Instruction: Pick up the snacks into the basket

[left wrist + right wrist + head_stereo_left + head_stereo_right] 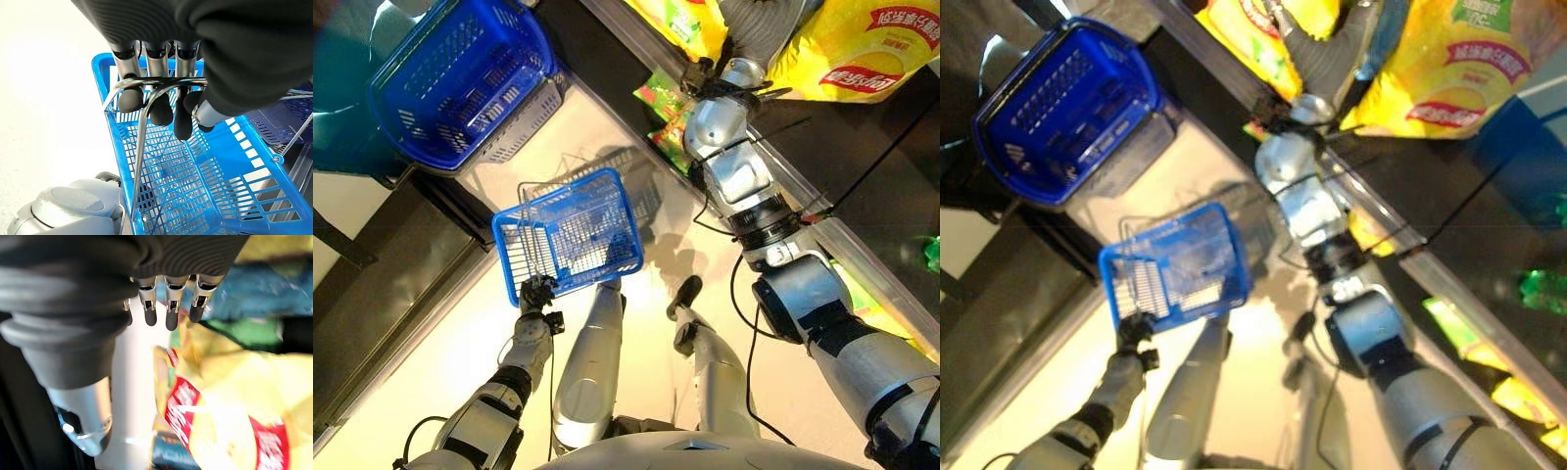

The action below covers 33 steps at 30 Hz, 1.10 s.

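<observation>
My left hand is shut on the wire handle of a light blue basket, its fingers curled over the wire. The basket hangs in front of me, and its mesh bottom looks bare. My right hand is stretched up to the shelf, among large yellow snack bags. In the right wrist view its fingers are straight and hold nothing. A yellow bag with a red label lies just beyond them.
A bigger dark blue basket sits on a grey one at the upper left. A metal shelf rail runs diagonally under my right arm. Green packs lie beside it. A dark shelf borders the left.
</observation>
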Tool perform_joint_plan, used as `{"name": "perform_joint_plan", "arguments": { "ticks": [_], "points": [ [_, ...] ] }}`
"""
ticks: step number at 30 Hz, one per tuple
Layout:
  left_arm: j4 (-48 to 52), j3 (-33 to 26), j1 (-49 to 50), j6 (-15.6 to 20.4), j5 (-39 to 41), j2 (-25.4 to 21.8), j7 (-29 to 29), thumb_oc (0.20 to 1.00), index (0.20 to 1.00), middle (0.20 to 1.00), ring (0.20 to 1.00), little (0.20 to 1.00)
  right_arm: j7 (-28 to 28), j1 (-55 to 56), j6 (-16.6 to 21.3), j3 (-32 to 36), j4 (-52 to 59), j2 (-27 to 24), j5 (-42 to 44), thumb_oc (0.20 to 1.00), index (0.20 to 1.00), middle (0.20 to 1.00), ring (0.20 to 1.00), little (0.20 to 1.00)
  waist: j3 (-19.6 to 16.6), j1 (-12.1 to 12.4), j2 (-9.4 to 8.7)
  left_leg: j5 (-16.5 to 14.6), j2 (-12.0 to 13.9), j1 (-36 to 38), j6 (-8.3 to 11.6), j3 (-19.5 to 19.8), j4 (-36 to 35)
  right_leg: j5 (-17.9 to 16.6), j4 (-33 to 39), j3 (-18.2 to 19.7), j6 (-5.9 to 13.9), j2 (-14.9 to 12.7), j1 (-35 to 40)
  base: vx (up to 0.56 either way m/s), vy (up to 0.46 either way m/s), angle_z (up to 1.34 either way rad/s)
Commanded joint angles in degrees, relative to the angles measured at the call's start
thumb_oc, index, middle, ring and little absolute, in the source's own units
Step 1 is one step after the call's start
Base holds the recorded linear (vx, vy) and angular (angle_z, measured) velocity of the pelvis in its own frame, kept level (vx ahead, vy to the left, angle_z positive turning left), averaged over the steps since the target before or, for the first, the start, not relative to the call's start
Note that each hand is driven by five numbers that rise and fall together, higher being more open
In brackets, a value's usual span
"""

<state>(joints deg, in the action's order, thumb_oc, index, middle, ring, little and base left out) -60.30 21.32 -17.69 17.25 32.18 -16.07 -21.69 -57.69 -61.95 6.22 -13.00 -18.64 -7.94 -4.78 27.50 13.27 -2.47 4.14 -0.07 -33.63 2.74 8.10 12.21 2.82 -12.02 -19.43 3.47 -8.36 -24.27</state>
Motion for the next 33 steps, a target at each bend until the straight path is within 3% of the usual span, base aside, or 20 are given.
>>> {"name": "perform_joint_plan", "arguments": {
  "ticks": [1, 11, 21, 25, 26, 30, 33],
  "points": [
    [-0.5, 0.3, 2.5, 1.2, -2.5, 0.1, -2.4, 0.2, 0.2, 0.2, 0.2, 0.2, -0.8, 1.5, 1.5, 1.4, 7.2, -1.8, -5.7, 1.0, 1.0, 1.0, 1.0, 1.0, 0.4, -0.5, 0.1, -3.6, -3.3, -0.9, -2.14, -2.4, 3.9, -5.4, 1.9, 3.4, 3.81, -3.0, 2.1, -0.02, -0.007, -0.03],
    [0.1, 0.2, 4.1, 1.1, -1.8, 1.0, -1.6, 0.2, 0.2, 0.2, 0.2, 0.2, -1.4, 5.2, 0.8, 2.9, 6.2, -1.7, -5.4, 1.0, 1.0, 1.0, 1.0, 1.0, -0.4, -1.1, 0.65, -3.5, -3.2, -1.2, -2.25, -2.2, 3.6, -5.1, 1.2, 3.3, 3.75, -3.1, 0.9, 0.0, -0.001, 0.0],
    [2.0, 1.1, 5.1, 1.8, -1.6, 0.0, -1.0, 0.2, 0.2, 0.2, 0.2, 0.2, -4.8, -1.8, -2.1, 5.4, -9.6, -5.2, -1.4, 1.0, 1.0, 1.0, 1.0, 1.0, -0.3, -0.1, 1.71, -3.3, -3.9, -3.0, -2.21, -1.8, 3.2, -5.6, 2.1, 2.8, 4.03, -3.2, 0.1, 0.01, 0.002, 0.03],
    [1.5, 1.2, 4.9, 1.4, -1.0, -0.3, -0.2, 0.2, 0.2, 0.2, 0.2, 0.2, -2.6, -8.0, 0.5, 4.4, -19.8, -6.4, 6.4, 1.0, 1.0, 1.0, 1.0, 1.0, -0.1, 0.6, 1.4, -3.3, -4.0, -4.1, -2.23, -1.8, 3.3, -6.1, 3.0, 2.8, 4.11, -3.2, -0.1, 0.03, 0.008, 0.03],
    [1.3, 1.1, 4.6, 1.1, -0.6, -0.4, 0.0, 0.2, 0.2, 0.2, 0.2, 0.2, -0.7, -10.1, 2.6, 3.7, -22.4, -6.7, 10.7, 1.0, 1.0, 1.0, 1.0, 1.0, 0.1, 0.8, 1.22, -3.3, -4.0, -4.4, -2.21, -1.7, 3.3, -6.3, 3.4, 2.8, 4.12, -3.2, -0.2, 0.05, 0.018, 0.02],
    [0.4, 0.9, 4.3, 1.0, 0.2, -0.4, 0.5, 0.2, 0.2, 0.2, 0.2, 0.2, 0.9, -12.1, 4.8, 2.3, -23.1, -6.8, 14.1, 1.0, 1.0, 1.0, 1.0, 1.0, 0.4, 0.9, 0.78, -3.3, -4.1, -5.1, -2.17, -1.9, 3.4, -6.4, 3.8, 2.9, 4.16, -3.0, -0.2, 0.02, 0.011, 0.01],
    [-0.7, 0.4, 3.6, 0.6, 1.7, -0.1, 0.8, 0.2, 0.2, 0.2, 0.2, 0.2, 4.0, -13.0, 9.0, 2.3, -19.8, -5.4, 20.7, 1.0, 1.0, 1.0, 1.0, 1.0, 0.6, 0.9, 0.09, -3.4, -4.1, -5.6, -2.17, -1.9, 3.7, -6.7, 4.5, 3.0, 4.23, -2.9, -0.2, 0.01, 0.003, 0.0]
  ]
}}
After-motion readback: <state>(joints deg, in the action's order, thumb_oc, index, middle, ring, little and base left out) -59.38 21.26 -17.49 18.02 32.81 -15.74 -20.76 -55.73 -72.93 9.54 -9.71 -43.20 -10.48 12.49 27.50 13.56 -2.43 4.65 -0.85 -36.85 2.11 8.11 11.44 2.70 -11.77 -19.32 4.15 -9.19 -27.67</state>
